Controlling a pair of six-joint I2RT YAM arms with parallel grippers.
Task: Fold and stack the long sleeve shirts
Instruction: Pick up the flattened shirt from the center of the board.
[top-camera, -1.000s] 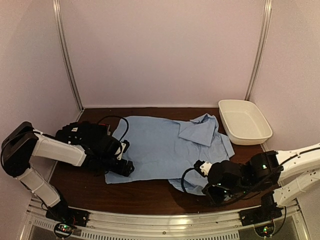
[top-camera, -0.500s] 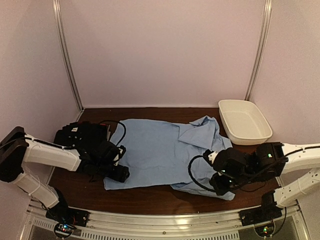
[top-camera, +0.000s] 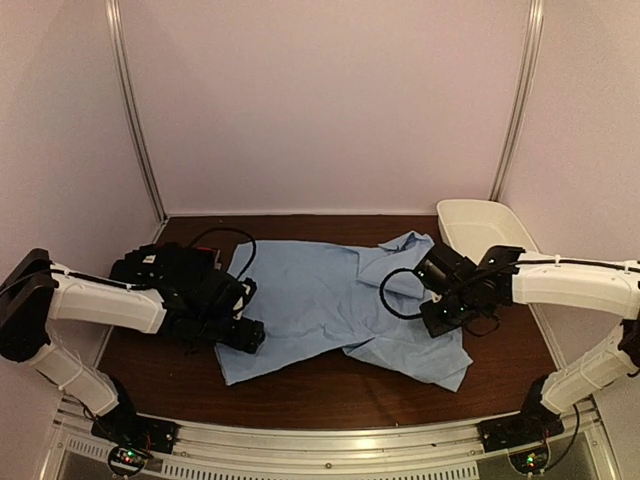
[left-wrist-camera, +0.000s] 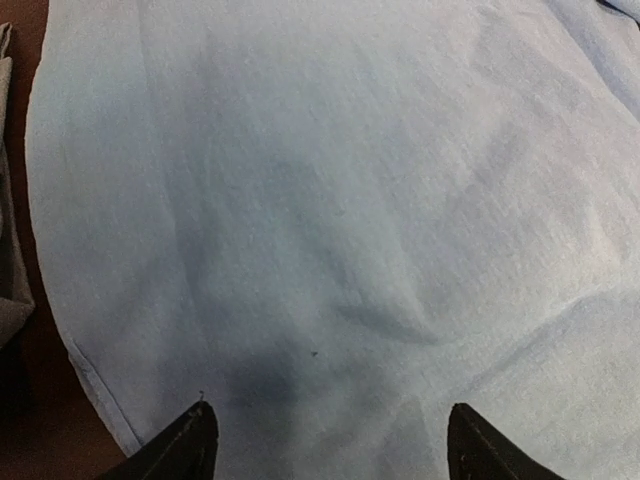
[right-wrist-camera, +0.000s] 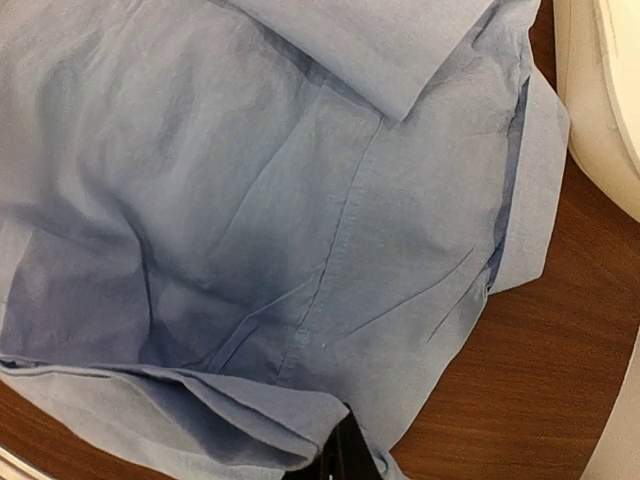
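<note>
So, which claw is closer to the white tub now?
Right. The right claw is over the light blue shirt, just beside the white tub. The left claw is at the shirt's opposite end, far from the tub.

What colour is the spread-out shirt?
The shirt is plain light blue; top external view shows it best.

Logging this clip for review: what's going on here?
Two arms are working a light blue shirt spread on the table. The right end effector is shut on a fold along the shirt's near right side. The left end effector is open, low over the shirt's left edge. A white tub sits far right.
</note>
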